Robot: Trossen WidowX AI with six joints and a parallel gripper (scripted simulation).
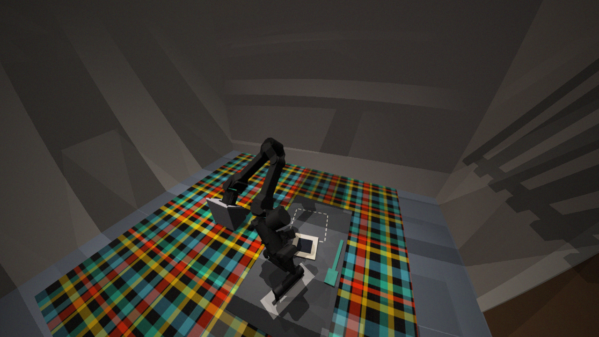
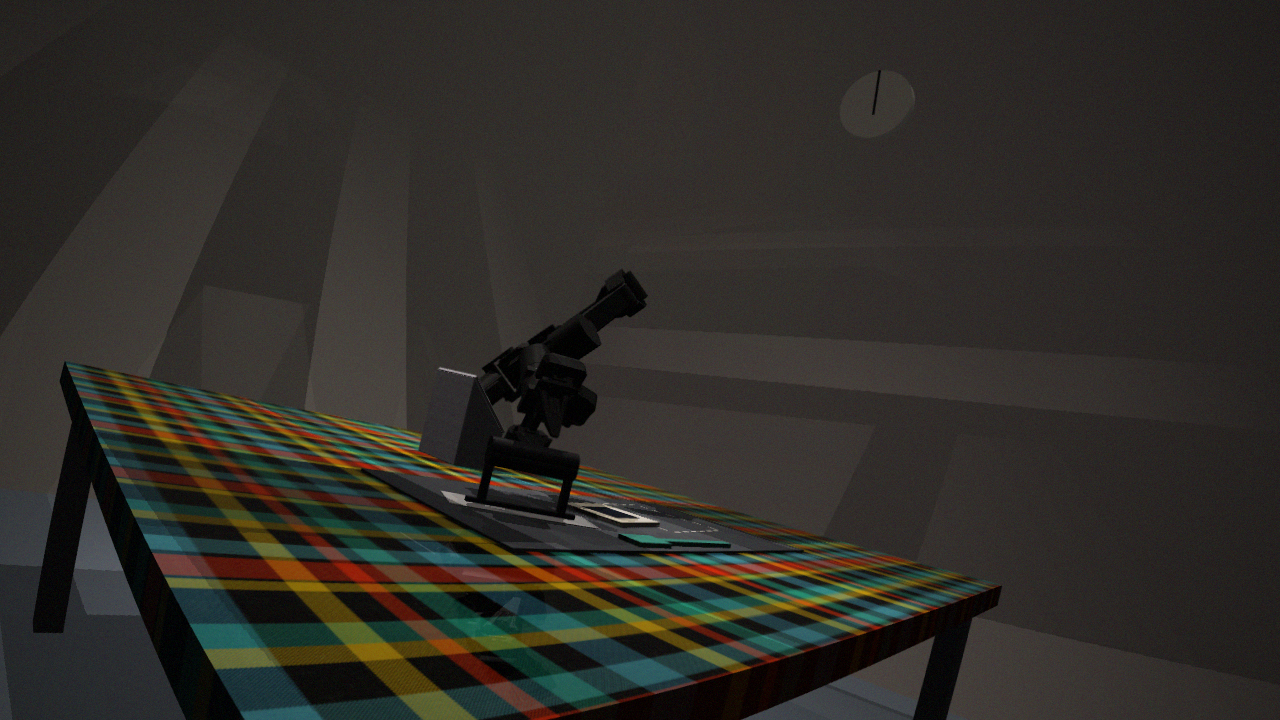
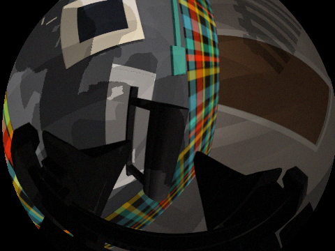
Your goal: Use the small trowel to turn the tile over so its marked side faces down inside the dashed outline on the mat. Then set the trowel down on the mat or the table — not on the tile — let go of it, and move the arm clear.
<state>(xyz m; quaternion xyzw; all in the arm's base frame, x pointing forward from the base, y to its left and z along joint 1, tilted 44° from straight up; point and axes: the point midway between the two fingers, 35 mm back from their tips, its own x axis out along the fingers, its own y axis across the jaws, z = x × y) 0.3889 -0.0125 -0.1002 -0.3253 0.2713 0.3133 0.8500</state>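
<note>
The trowel has a pale flat blade (image 1: 307, 274) (image 3: 118, 118) lying on the mat (image 1: 341, 228) (image 3: 151, 33) and a raised black bar handle (image 1: 288, 284) (image 2: 534, 458) (image 3: 165, 136). My gripper (image 3: 163, 150) (image 2: 540, 433) is open and empty, just above and behind the handle, which shows between its fingertips in the wrist view; the exact gap is hard to tell. The cream tile (image 1: 307, 245) (image 2: 617, 514) (image 3: 101, 21) lies flat, dark square mark up, at the near edge of the dashed outline (image 1: 327, 215) and mostly outside it. My arm hides part of the tile in the top view.
A green flat-bladed tool (image 1: 331, 276) (image 2: 646, 540) (image 3: 178, 60) lies on the mat near its right edge, with its thin handle pointing away. A grey box-like block (image 1: 232, 216) (image 2: 447, 413) stands beneath my arm's base. The plaid table (image 1: 379, 268) (image 2: 537, 644) surrounds the mat.
</note>
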